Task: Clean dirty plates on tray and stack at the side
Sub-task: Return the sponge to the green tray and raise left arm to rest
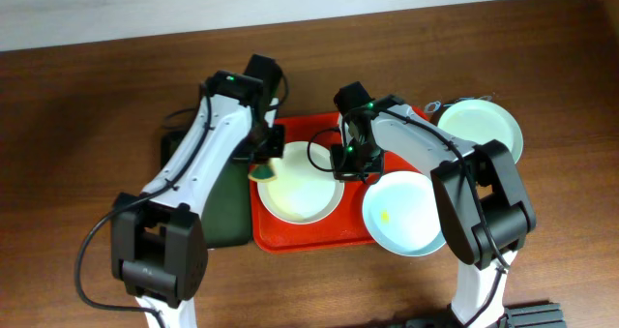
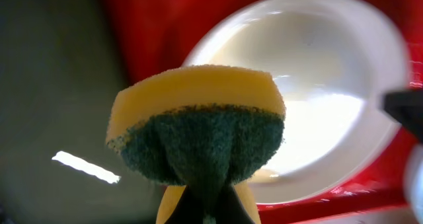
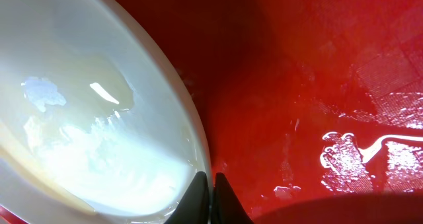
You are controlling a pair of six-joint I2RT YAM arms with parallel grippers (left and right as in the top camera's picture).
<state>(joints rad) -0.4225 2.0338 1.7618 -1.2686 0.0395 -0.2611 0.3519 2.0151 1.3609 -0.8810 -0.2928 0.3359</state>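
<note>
Found left fingers [image 1: 265, 157] clenched on sponge [image 2: 198, 118], above plate [image 1: 300, 193] lying in tray's [image 1: 300, 239] left half. Found right fingers [image 3: 211, 196] pinching plate's rim (glossy, thin hold). Expect slip under scrubbing push; could skid plate toward tray's rim.

No readable text, label, brand, number or sign appears in any view.
</note>
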